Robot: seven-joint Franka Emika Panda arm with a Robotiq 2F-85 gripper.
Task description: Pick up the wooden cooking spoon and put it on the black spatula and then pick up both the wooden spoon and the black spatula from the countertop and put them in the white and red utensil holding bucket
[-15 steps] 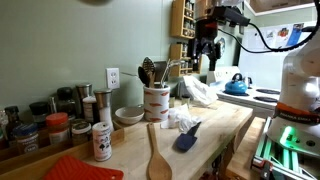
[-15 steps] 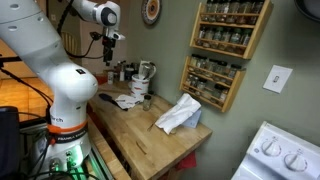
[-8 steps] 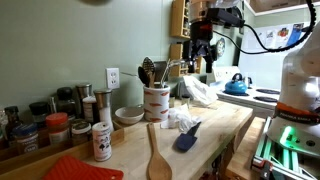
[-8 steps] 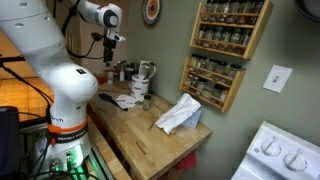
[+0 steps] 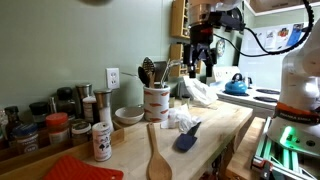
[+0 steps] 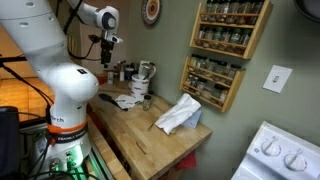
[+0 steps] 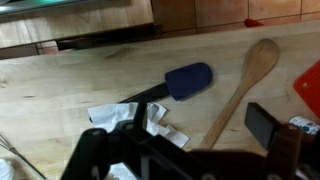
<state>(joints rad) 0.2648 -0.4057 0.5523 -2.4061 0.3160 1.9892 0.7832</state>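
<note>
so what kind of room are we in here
Most likely a home kitchen: a wall-mounted spice rack full of jars, a white stove with knobs, and a wooden countertop carrying a utensil bucket, a wooden spoon and a spatula.

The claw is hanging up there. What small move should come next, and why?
Probably lower toward the wooden spoon: the open claw hangs high above the counter, empty, and the spoon lies beside the black spatula, not yet on it.
</note>
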